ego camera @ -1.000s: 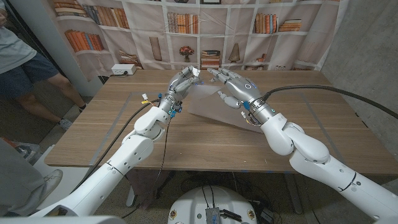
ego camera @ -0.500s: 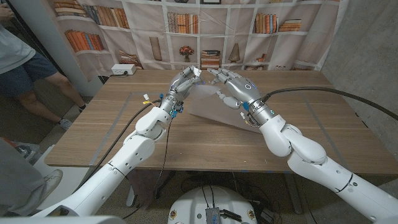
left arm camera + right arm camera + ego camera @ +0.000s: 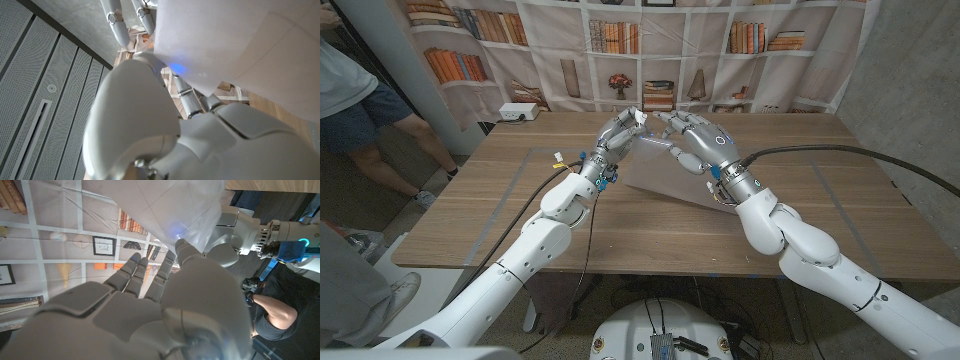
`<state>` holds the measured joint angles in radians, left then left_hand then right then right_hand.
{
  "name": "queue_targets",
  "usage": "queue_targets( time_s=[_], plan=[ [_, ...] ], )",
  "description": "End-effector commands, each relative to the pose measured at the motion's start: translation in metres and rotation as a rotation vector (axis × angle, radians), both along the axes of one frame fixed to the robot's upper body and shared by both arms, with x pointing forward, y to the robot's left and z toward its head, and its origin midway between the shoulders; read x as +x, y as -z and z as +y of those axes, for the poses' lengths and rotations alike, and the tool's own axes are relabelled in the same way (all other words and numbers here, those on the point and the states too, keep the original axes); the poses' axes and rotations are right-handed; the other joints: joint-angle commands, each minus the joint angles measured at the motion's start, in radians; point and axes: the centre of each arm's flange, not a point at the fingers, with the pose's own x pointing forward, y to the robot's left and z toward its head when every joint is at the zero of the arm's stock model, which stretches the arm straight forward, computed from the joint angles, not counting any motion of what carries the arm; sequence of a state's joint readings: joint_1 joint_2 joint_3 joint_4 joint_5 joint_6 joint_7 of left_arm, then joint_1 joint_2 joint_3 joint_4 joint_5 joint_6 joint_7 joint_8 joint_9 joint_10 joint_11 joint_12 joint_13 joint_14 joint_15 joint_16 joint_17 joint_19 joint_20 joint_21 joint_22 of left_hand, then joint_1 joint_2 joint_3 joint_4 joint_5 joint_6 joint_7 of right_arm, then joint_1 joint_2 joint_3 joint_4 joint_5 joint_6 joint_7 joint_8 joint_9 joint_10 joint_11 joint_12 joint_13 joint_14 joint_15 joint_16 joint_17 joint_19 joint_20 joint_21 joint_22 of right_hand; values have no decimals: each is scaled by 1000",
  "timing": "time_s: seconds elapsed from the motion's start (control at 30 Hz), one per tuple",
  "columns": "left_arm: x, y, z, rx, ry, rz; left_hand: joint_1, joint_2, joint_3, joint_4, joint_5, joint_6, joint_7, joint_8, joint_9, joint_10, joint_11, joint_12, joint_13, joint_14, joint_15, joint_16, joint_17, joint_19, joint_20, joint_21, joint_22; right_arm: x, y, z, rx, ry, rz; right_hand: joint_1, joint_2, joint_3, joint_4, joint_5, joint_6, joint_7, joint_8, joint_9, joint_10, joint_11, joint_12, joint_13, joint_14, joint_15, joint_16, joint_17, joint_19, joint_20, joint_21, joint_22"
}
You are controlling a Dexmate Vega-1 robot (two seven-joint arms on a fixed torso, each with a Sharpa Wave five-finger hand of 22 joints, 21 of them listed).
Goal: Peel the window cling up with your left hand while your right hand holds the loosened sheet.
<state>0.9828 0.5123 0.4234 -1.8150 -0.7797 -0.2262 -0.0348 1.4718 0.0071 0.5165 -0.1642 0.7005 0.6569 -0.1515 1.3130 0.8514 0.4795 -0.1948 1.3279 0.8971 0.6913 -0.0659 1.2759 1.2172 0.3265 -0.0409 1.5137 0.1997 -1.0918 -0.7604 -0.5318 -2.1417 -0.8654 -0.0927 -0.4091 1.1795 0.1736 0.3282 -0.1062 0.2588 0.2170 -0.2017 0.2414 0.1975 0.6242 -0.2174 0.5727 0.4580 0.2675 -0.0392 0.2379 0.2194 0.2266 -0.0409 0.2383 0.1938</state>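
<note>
Progress: You are well into the peel; the window cling (image 3: 665, 170) is standing up off the tabletop (image 3: 500, 215) at its far edge while its near edge is hanging free above the wood.

Left hand: Your left hand (image 3: 617, 130) is pinching the raised top corner of the cling between its fingertips, up above the far middle of the tabletop.

Right hand: Your right hand (image 3: 695, 138) is hovering just beside the left one with its fingers spread along the lifted sheet. In the right wrist view the fingers (image 3: 150, 277) are reaching up against the pale film (image 3: 175, 210), but I cannot tell whether they are actually gripping it or only lying against it.

Cling: It is leaning as a translucent slope between the two hands, hanging down in the air above the tabletop.

Left to do: By my reading, you are still needing a firm hold with the right hand before the left peels further.

Containers: None are showing on the tabletop; a white box (image 3: 518, 112) is sitting at the far left edge, contents unknown.
</note>
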Motion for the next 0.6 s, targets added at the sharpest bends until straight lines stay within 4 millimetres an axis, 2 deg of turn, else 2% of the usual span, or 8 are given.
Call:
queue_targets(
  time_s=[0.03, 0.2, 0.43, 0.5, 0.6],
  plan=[
    [0, 1, 1, -4, -5, 5, -6, 3, 6, 4, -2, -5, -2, 8, 3, 1, 0, 5, -1, 8, -104, -2, 1, 5, -43, 6, 3, -1, 3, -1, 35, -19, -33, 14, 16, 1, -3, -10, 36, -6, 7, 5, 72, -1, 55, 35, 44, -194, 16, 12, 14, -71, 11, 6],
    [0, 1, 3, -12, -16, 1, -6, 3, 6, 4, -2, -2, -1, 6, -5, -1, 1, 7, 1, 8, -105, -3, 1, 4, -45, 5, 1, -2, 3, -2, 38, -30, -30, 24, 13, 4, -10, -14, 50, 0, 7, 6, 113, 0, 80, 53, 80, -196, 27, 21, 19, -65, 14, 7],
    [-1, 0, 8, -11, -26, -7, -6, 3, 7, 3, -3, -5, -1, 10, -3, 0, -3, 7, -1, 7, -104, -5, 1, 4, -43, 6, 2, -1, 2, -3, 36, -20, -25, 31, 8, 6, -19, -12, 45, 13, 0, 6, 134, 2, 95, 65, 109, -198, 37, 28, 21, -58, 15, 6],
    [-2, -1, 9, -17, -34, -9, -6, 4, 7, 4, -3, -4, 0, 9, -7, 0, -3, 7, -2, 6, -104, -5, 1, 4, -42, 6, 0, 0, 2, -4, 36, -17, -23, 37, 4, 8, -26, -11, 36, 33, -6, 6, 141, 3, 103, 73, 126, -198, 43, 34, 23, -54, 15, 6],
    [-2, -2, 12, -11, -46, -13, -7, 4, 7, 4, -3, -5, -3, 13, -2, -1, -3, 10, 2, 5, -104, -5, 1, 3, -43, 5, 0, 0, 1, -4, 38, -12, -20, 39, 2, 8, -28, -12, 37, 40, -6, 6, 147, 4, 108, 77, 133, -198, 46, 36, 24, -51, 16, 6]
  ],
)
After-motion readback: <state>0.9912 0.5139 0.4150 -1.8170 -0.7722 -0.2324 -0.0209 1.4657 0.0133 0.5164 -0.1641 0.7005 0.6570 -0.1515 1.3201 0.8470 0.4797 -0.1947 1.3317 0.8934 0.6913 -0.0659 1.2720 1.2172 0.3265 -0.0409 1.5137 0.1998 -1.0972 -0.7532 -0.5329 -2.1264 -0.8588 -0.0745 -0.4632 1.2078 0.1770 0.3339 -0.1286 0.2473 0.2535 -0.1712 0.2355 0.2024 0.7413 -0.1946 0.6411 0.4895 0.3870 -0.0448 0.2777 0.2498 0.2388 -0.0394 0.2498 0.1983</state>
